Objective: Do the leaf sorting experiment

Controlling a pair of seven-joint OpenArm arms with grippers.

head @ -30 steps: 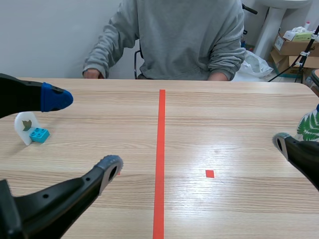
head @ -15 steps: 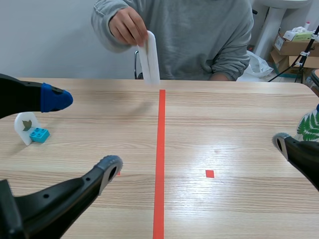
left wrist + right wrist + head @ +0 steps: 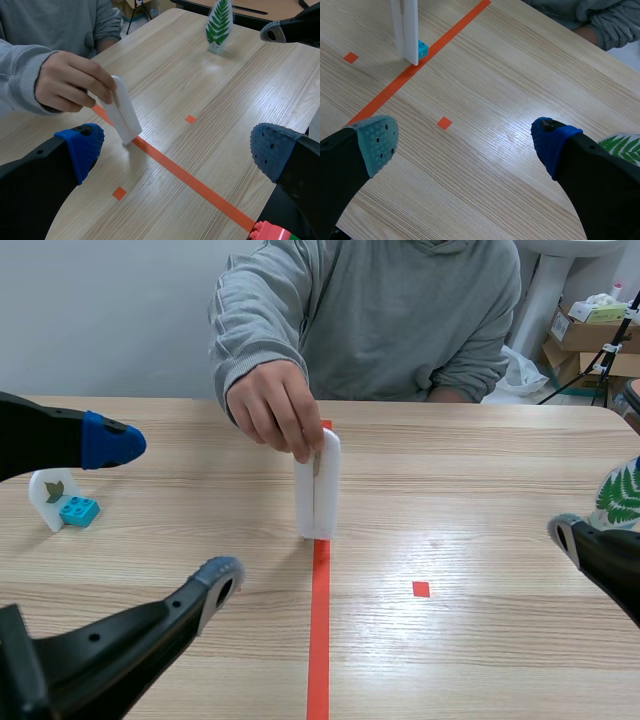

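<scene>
Left gripper [image 3: 177,147] and right gripper [image 3: 465,141] spread apart; hand [image 3: 275,410] holds white card [image 3: 318,490] upright.

No text, brand or number can be read, except a "1" on the blue brick. Any print on the cardboard boxes [image 3: 590,335] is too small to be made out.

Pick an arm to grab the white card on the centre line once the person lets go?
Left, likely. The white card stands just ahead of the open left tool; the right tool sits farther off. The person's hand holds it now.
</scene>
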